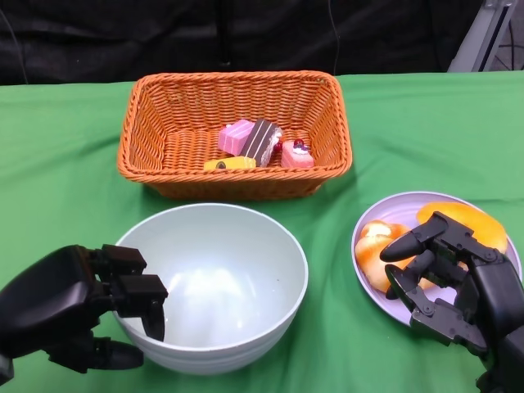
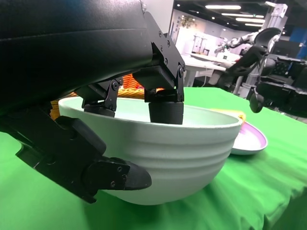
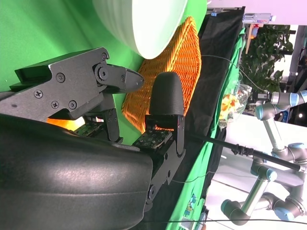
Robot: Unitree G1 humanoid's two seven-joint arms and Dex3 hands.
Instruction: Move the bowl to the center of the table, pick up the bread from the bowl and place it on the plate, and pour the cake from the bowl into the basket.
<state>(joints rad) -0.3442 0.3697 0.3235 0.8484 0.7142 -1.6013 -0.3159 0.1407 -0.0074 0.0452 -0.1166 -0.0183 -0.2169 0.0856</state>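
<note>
On green cloth, unmarked bowl, basket

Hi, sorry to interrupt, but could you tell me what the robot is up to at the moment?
The left hand grips the rim of the empty pale bowl, fingers inside and thumb outside. The cake pieces already lie in the orange basket, and the bread sits on the purple plate. The right hand hovers mostly closed over that plate, holding nothing.

Left hand grips bowl rim, fingers hooked inside, thumb outside against wall. Right hand hovers low, fingers mostly closed, holding nothing.
</note>
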